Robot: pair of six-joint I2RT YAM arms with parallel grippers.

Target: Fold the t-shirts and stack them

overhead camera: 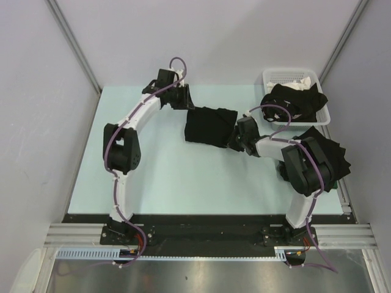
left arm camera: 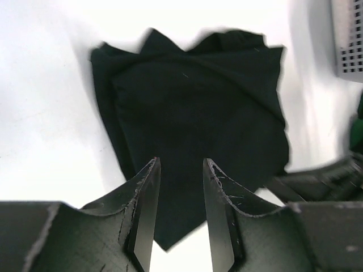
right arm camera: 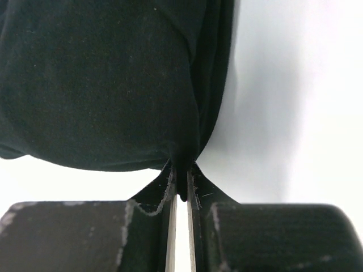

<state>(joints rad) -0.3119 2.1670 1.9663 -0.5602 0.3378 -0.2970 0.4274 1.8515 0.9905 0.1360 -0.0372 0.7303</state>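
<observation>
One t-shirt [overhead camera: 209, 126] lies folded mid-bench [overhead camera: 159, 177], the right claw [right arm camera: 180, 177] clenched on its right edge and the left claw [left arm camera: 178, 170] parted and empty over it, while a crumpled shirt [overhead camera: 296, 101] in the basket [overhead camera: 275, 76] and a black heap [overhead camera: 333, 152] at the bench's right edge suggest much is left to do.

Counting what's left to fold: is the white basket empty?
No, a black shirt is heaped in the basket and spills over its rim.

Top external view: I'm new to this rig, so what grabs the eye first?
A folded black t-shirt lies mid-table, its near-right edge pinched by the right pincer. The left pincer hovers open at its far-left corner. More black shirts spill from the white basket, far right.
</observation>
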